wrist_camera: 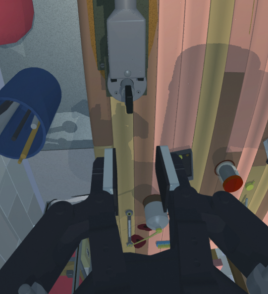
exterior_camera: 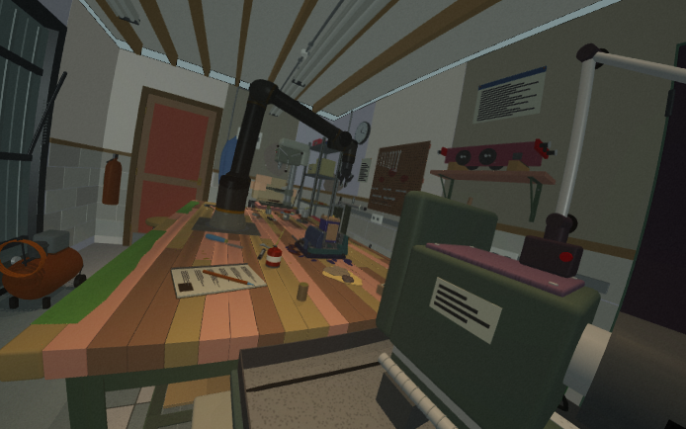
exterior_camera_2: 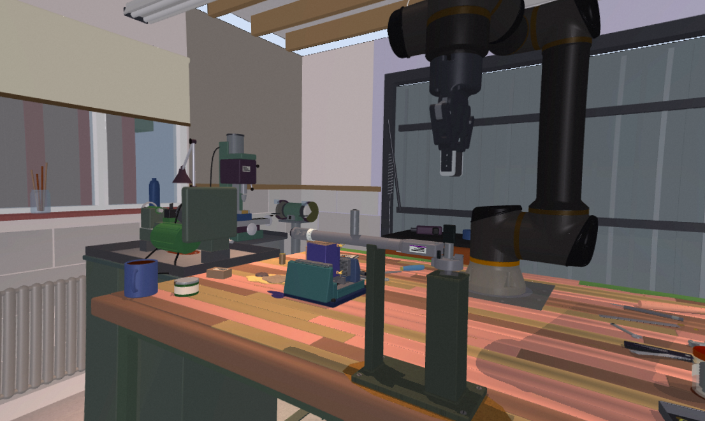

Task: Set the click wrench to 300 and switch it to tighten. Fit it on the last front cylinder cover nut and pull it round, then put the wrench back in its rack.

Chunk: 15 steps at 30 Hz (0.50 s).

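The click wrench's (exterior_camera_2: 376,242) handle runs out of the wrist camera's top edge; only its grey head (wrist_camera: 126,68) with the small black lever (wrist_camera: 128,99) shows there. The wrench lies level across the two posts of its dark rack (exterior_camera_2: 412,335) at the bench's near edge, head toward the arm's base. My gripper (exterior_camera_2: 450,166) hangs high above the wrench head, partly closed and holding nothing. The small engine block (exterior_camera_2: 326,280) with its cylinder cover sits further along the bench on a teal base, and its nuts are too small to make out.
A wide planked workbench (exterior_camera: 217,299) carries loose items: a red-capped spool (wrist_camera: 228,177), a small wrench (wrist_camera: 129,228), a blue mug (exterior_camera_2: 140,277) and a paper with a pencil (exterior_camera: 217,280). A blue bin of rods (wrist_camera: 16,118) stands off the bench edge.
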{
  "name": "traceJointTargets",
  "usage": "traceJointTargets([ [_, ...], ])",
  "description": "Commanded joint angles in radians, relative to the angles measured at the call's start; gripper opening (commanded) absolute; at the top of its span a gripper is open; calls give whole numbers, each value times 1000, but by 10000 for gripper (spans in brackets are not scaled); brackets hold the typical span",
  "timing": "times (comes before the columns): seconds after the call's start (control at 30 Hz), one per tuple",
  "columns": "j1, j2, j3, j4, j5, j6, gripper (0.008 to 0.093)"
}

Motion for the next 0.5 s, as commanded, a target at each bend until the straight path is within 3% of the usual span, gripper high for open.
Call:
traceJointTargets([
  [0.0, 0, 0, 0, -2, 0, 0, 340],
  [0.47, 0, 11, 30, -42, 0, 0, 340],
])
